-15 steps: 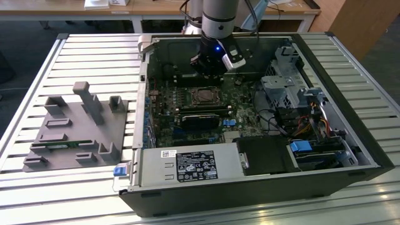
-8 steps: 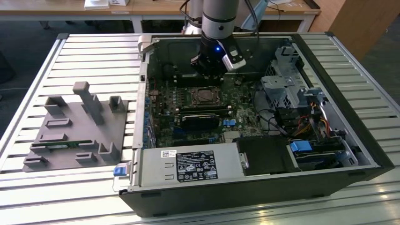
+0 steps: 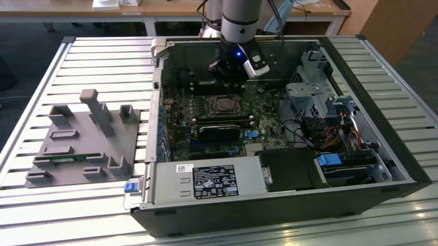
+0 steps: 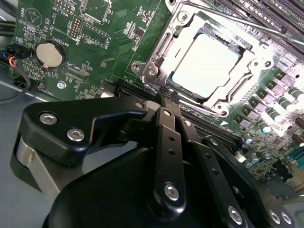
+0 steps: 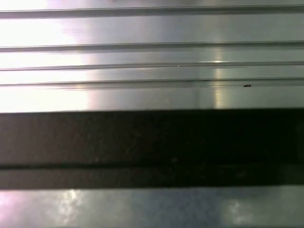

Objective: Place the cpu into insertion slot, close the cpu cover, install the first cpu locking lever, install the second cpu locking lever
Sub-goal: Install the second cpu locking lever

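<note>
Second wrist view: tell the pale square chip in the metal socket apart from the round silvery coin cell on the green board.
The pale silvery-beige square cpu has straight edges, while the round silvery coin cell is a disc. The cpu looks clearly larger than the coin cell. The cpu lies inside a silvery metal frame, whereas the coin cell sits in a dark round holder. Both lie flat on the green circuit board.

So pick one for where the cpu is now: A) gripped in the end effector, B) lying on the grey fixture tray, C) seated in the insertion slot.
C: in the second wrist view the pale cpu lies inside the insertion slot, framed by metal.
</note>
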Robot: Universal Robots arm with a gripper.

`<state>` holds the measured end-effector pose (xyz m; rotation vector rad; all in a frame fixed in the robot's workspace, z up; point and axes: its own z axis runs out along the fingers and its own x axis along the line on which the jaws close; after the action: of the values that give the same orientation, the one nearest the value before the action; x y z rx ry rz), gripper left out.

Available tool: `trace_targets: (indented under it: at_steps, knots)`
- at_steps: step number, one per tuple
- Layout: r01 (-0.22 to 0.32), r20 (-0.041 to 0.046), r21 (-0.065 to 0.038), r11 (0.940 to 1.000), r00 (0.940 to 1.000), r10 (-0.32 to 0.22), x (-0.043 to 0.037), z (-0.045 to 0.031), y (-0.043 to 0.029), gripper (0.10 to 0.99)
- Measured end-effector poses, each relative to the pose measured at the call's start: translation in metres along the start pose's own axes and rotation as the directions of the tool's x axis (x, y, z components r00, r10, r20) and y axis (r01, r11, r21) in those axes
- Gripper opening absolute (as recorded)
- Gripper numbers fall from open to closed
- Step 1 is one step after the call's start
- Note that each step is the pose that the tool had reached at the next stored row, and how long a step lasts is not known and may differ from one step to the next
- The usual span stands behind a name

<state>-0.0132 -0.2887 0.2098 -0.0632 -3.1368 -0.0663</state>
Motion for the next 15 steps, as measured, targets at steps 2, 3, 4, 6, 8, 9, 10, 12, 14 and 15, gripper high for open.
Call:
trace_targets:
  at_steps: [2,3,4,6,8,9,10,12,14,15]
  knots:
    - [0.000,0.0000,0.000,1.0000,1.0000,0.000,0.0000,0.0000,-0.0006,0.106]
    - [0.000,0.0000,0.000,1.0000,1.0000,0.000,0.0000,-0.0001,-0.0010,0.106]
    - [0.000,0.0000,0.000,1.0000,1.0000,0.000,-0.0001,-0.0001,-0.0017,0.106]
    - [0.000,0.0000,0.000,1.0000,1.0000,0.000,-0.0001,-0.0002,-0.0033,0.106]
    - [0.000,0.0000,0.000,1.0000,1.0000,0.000,-0.0002,-0.0002,-0.0050,0.106]
    - [0.000,0.0000,0.000,1.0000,1.0000,0.000,-0.0002,-0.0002,-0.0058,0.106]
    - [0.000,0.0000,0.000,1.0000,1.0000,0.000,-0.0003,-0.0003,-0.0066,0.106]
    - [0.000,0.0000,0.000,1.0000,1.0000,0.000,-0.0004,-0.0003,-0.0083,0.106]
    - [0.000,0.0000,0.000,1.0000,1.0000,0.000,-0.0004,-0.0004,-0.0100,0.106]
    - [0.000,0.0000,0.000,1.0000,1.0000,0.000,-0.0004,-0.0004,-0.0104,0.106]
